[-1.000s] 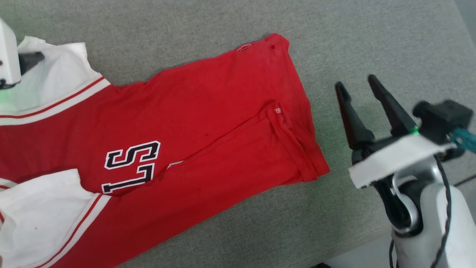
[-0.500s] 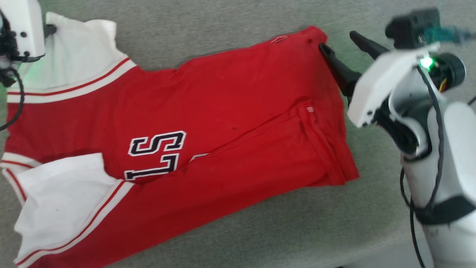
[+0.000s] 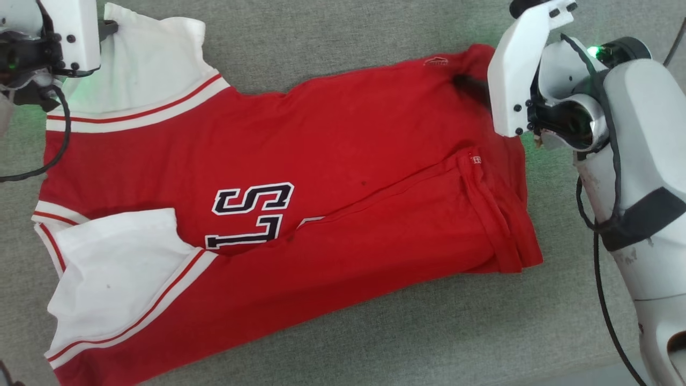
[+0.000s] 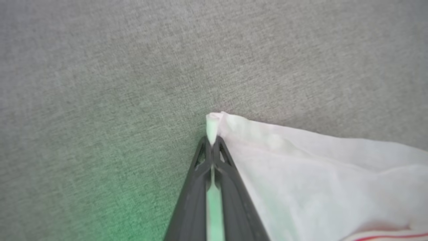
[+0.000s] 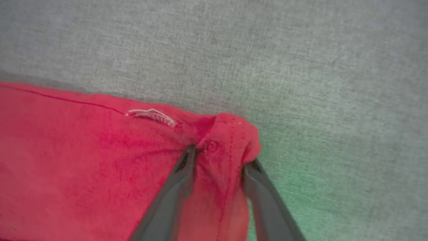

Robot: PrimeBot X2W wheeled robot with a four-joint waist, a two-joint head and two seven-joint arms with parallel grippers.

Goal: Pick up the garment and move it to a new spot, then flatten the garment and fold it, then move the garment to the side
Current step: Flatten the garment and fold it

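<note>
Found garment spread flat on gray surface, white sleeves left, red hem right, near side folded over part of number. Saw left claw pinched shut on far-left sleeve corner. Saw right claw parted wide, straddling far-right hem corner, cloth bunched between fingers.

Grey woven fabric surface; red garment lies spread on it, white sleeves at left.

Head view looks steeply down over the soft red fabric garment; each wrist view sits close at one far corner.
</note>
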